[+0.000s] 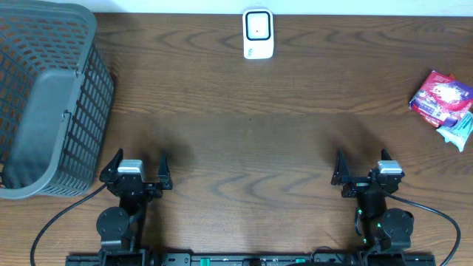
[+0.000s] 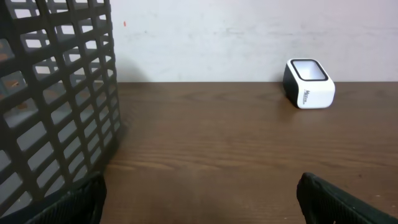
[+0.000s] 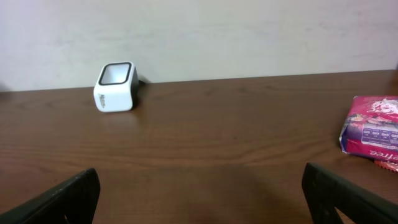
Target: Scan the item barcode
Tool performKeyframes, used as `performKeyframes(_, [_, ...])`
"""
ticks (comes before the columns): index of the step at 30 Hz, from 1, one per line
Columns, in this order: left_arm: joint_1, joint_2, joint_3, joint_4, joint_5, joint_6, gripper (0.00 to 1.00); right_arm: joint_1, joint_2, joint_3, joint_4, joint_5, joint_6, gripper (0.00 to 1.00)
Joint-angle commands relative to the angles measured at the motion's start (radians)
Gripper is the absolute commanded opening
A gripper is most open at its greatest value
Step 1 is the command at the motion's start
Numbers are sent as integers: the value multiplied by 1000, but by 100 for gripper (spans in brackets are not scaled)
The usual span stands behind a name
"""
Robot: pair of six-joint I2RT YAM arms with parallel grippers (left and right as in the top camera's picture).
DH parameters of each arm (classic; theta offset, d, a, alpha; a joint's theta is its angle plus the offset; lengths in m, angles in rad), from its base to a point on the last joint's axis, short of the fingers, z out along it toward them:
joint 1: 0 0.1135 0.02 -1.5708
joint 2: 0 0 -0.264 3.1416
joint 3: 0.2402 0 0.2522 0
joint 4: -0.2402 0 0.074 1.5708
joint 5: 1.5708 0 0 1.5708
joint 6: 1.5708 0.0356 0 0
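Observation:
A purple and red packet (image 1: 441,97) lies at the table's far right, a pale green packet (image 1: 460,134) partly under it; the purple packet (image 3: 370,133) also shows at the right edge of the right wrist view. The white barcode scanner (image 1: 258,33) with a black window stands at the back middle, and it appears as a small scanner (image 2: 308,83) in the left wrist view and a scanner (image 3: 115,86) in the right wrist view. My left gripper (image 1: 137,171) and right gripper (image 1: 363,169) rest open near the front edge, nothing between their fingers.
A large dark grey mesh basket (image 1: 44,103) fills the left side of the table, close beside my left gripper; its wall (image 2: 56,93) takes up the left of the left wrist view. Bare brown wood (image 1: 251,140) lies between the arms and the scanner.

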Motion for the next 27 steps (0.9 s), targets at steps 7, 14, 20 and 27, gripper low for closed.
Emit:
performKeyframes(7, [1, -9, -16, -41, 7, -2, 98, 5, -6, -2, -4, -2, 12, 99])
performKeyframes(14, [1, -9, -16, -39, 6, -27, 98, 5, -6, -2, -4, -2, 12, 99])
performKeyframes(20, [1, -8, -15, -39, 6, -27, 98, 5, -6, -2, -4, -2, 12, 99])
performKeyframes(27, [1, -6, -15, -39, 6, -27, 98, 5, -5, -2, -4, -2, 12, 99])
